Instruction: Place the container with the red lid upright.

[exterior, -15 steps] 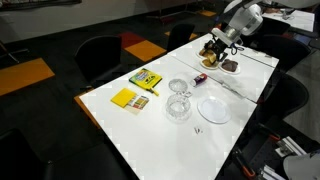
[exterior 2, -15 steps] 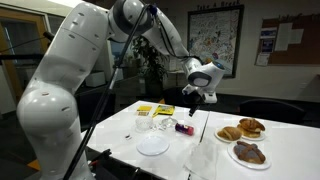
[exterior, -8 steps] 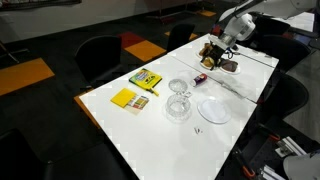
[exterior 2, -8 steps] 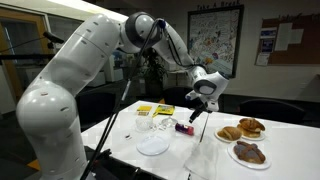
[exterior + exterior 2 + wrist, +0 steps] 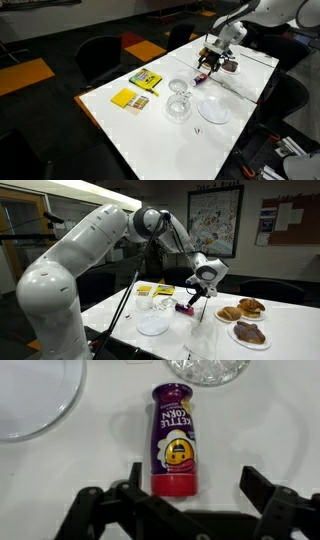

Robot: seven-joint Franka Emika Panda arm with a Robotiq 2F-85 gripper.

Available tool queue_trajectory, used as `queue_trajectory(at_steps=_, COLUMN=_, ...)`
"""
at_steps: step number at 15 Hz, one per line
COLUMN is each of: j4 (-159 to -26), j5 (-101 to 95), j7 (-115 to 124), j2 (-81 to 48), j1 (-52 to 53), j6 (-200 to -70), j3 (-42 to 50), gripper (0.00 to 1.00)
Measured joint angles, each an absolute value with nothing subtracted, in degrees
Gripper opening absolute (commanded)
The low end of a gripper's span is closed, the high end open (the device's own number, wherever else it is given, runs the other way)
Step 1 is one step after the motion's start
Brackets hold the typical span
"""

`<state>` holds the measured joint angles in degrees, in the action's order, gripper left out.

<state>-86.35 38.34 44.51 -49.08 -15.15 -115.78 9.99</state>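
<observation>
Lowered since a second before, the arm reached out over the desk with its wrist bent down. The pincer hung just above the bottle without touching it. Its jaws stood wide, one on each side of the bottle's cap end in the wrist view, with clear gaps both ways. The bottle lay flat on its side on the desk, just beside a glass bowl, its red cap toward the pincer. It looked small, light and stiff, likely plastic. Its round, glossy label would probably let it roll or slip under a loose pinch. The safest hold seemed to be across the body near the middle, gently squeezed, leaving the base free to be tipped down onto the desk.
</observation>
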Motion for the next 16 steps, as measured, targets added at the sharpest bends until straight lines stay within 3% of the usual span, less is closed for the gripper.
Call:
queue_trajectory(at_steps=9, j4=-85.07, j5=35.2, j7=44.73, j2=-51.87, j1=-15.15, j6=-115.3, j3=9.95, gripper=1.0)
queue_trajectory(at_steps=10, j4=-85.07, j5=35.07, j7=44.55, j2=-51.91, j1=-15.16, j6=-115.34, j3=9.96, gripper=0.96)
queue_trajectory(at_steps=11, j4=-85.07, j5=34.77, j7=44.4, j2=-51.92, j1=-15.16, j6=-115.44, j3=9.98, gripper=0.72)
queue_trajectory(at_steps=13, j4=-85.07, j5=33.52, j7=44.17, j2=-51.96, j1=-15.17, j6=-116.08, j3=10.1, gripper=0.69)
queue_trajectory(at_steps=15, j4=-85.07, j5=31.94, j7=44.1, j2=-52.02, j1=-15.17, j6=-117.23, j3=10.17, gripper=0.54)
queue_trajectory(at_steps=16, j4=-85.07, j5=31.28, j7=44.1, j2=-52.05, j1=-15.17, j6=-117.62, j3=10.17, gripper=0.75)
